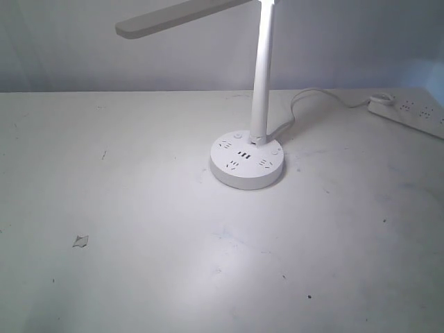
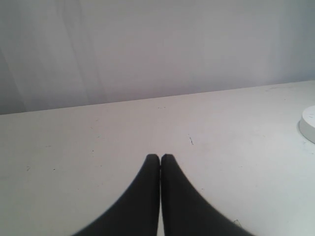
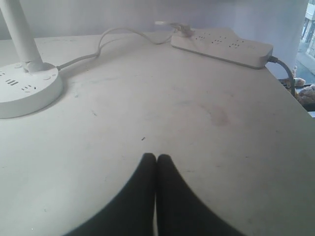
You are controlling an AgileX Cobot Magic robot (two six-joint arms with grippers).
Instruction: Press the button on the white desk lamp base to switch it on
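The white desk lamp base is a round puck with socket holes and three dark USB slots, standing mid-table with its thin stem rising to a flat lamp head. Small round buttons sit on its top near the stem. The right wrist view shows the base off to one side. Only its edge shows in the left wrist view. My left gripper is shut with nothing in it, over bare table. My right gripper is shut and empty too. Neither gripper appears in the exterior view.
A long white power strip lies at the far right table edge, also in the right wrist view as the strip. The lamp cord runs from the base to it. A small scrap lies front left. The table edge drops off beside the strip.
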